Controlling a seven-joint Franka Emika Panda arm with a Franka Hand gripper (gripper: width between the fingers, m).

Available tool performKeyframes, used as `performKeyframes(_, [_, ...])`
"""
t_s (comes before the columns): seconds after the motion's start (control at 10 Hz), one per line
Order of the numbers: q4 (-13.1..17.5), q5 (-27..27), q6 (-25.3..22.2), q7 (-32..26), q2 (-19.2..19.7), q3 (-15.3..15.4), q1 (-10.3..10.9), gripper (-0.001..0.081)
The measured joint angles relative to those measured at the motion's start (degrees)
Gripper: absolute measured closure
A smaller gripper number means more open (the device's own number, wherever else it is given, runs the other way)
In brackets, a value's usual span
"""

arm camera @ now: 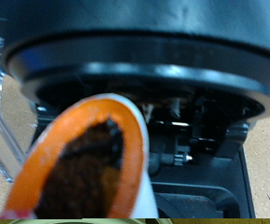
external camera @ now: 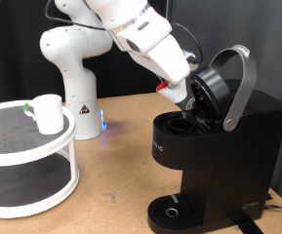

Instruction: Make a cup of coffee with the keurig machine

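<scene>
Pod (arm camera: 88, 163), orange foil torn, apparently pinched in my gripper (external camera: 186, 96), tilted just ahead of the keurig machine (external camera: 219, 146)'s open chamber (arm camera: 186, 126); fingers themselves unseen.

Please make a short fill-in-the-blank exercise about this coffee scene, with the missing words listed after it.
1. The lid of the keurig machine stands ____.
2. The cup rests on the top level of a round white ____.
3. The gripper reaches into the machine's open ____.
4. The drip tray has ____ cup on it.

Missing words: open; rack; top; no
</scene>
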Motion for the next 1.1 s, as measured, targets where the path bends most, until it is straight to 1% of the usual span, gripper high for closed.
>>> performKeyframes(0.2, [-0.64, -0.09, 2.08, 0.00, 0.53, 0.50, 0.00, 0.0710])
performKeyframes(0.7, [-1.21, -0.82, 4.90, 0.00, 2.97, 1.13, 0.00, 0.0710])
performKeyframes(1.1, [-1.27, -0.80, 5.48, -0.03, 4.79, 1.55, 0.01, 0.0710])
